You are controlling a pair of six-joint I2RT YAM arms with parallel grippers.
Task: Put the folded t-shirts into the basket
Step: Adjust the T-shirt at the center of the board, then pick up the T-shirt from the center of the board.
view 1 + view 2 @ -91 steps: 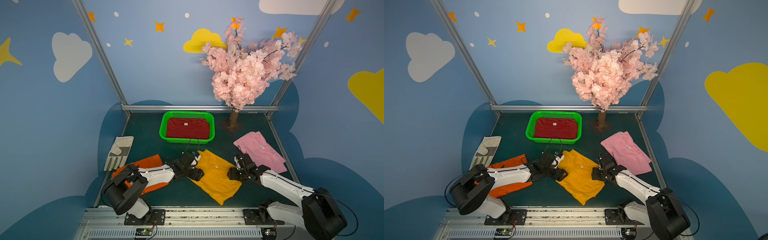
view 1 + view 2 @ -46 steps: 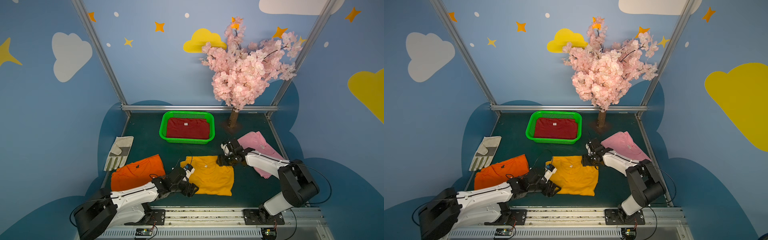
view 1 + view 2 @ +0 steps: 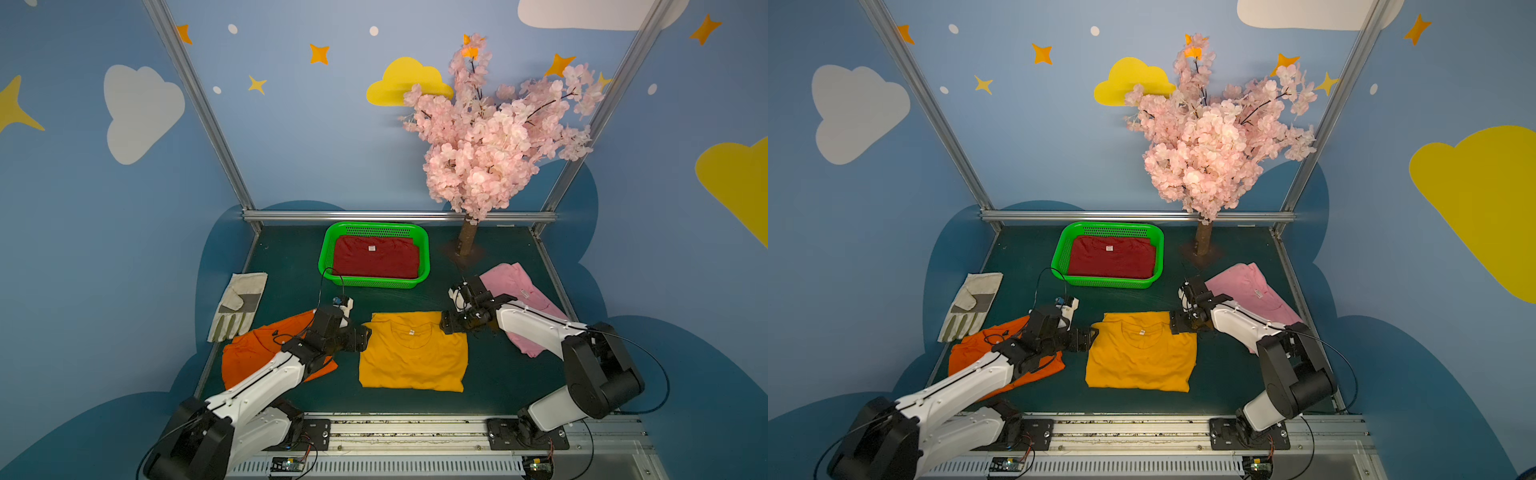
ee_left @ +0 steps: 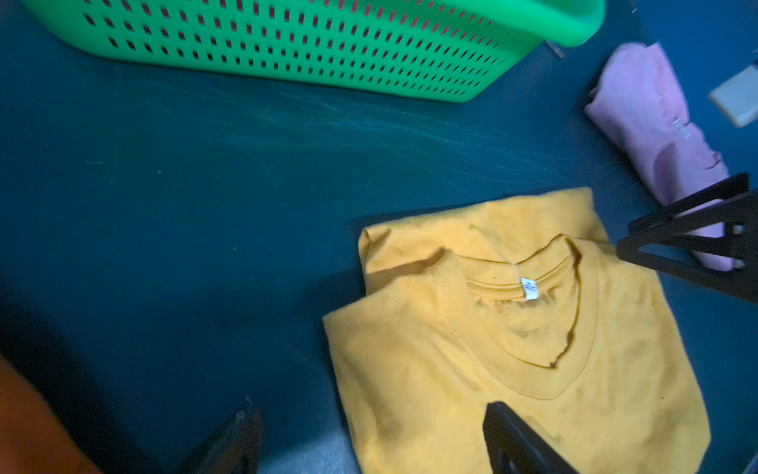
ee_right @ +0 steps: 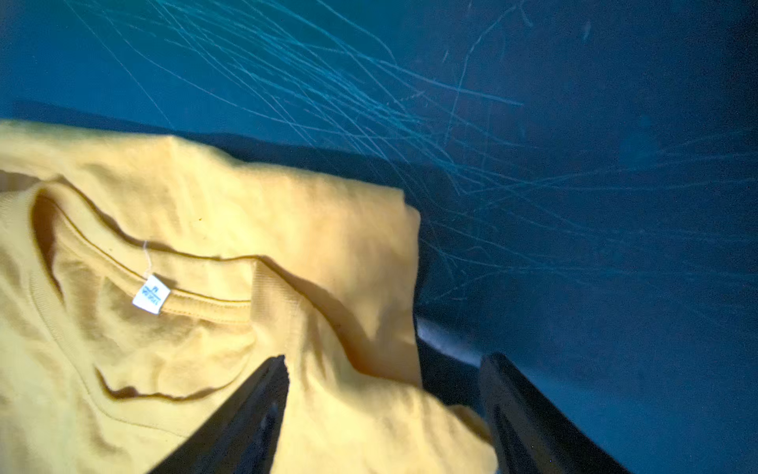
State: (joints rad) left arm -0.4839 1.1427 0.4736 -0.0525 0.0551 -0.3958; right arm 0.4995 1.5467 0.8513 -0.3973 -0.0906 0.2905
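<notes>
The yellow shirt [image 3: 413, 357] now lies square on the table [image 3: 498, 374], collar toward the basket [image 3: 374, 283], no longer skewed as a second ago. The left claw [image 3: 366, 337] and right claw [image 3: 445, 326] stand wide open at its collar corners, holding nothing. The red shirt [image 3: 376, 262] is already in the basket, so a two-corner lift looks next.

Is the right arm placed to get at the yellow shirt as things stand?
Probably yes: the right gripper is open, its jaws astride a collar-end corner of the yellow shirt, with nothing else in between.
</notes>
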